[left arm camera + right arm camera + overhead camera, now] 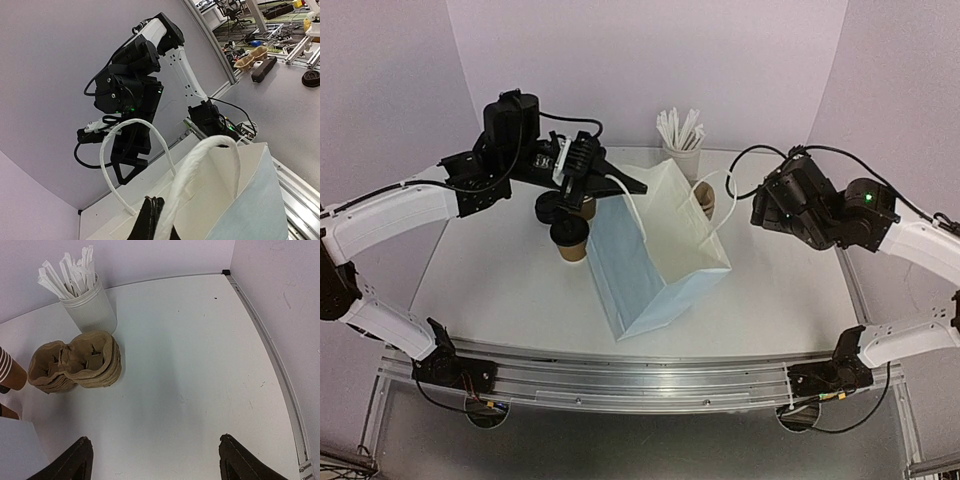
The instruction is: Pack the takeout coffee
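The takeout coffee (569,236), a brown paper cup with a black lid, stands on the table left of the white paper bag (658,250). The bag leans, its mouth toward the right. My left gripper (623,184) is above the bag's back left corner, shut on one white rope handle (630,205). In the left wrist view the closed fingers (151,216) sit beside that handle (200,160), with the bag's other handle (111,145) looping beyond. My right gripper (156,455) is open over bare table, right of the bag, with nothing between its fingers.
A white cup of wrapped straws (682,148) (87,305) stands at the back. Stacked pulp cup carriers (75,362) sit beside it, behind the bag. More brown cups (584,207) and black lids (548,206) are behind the coffee. A stack of brown cups with white rims shows at the right wrist view's left edge.
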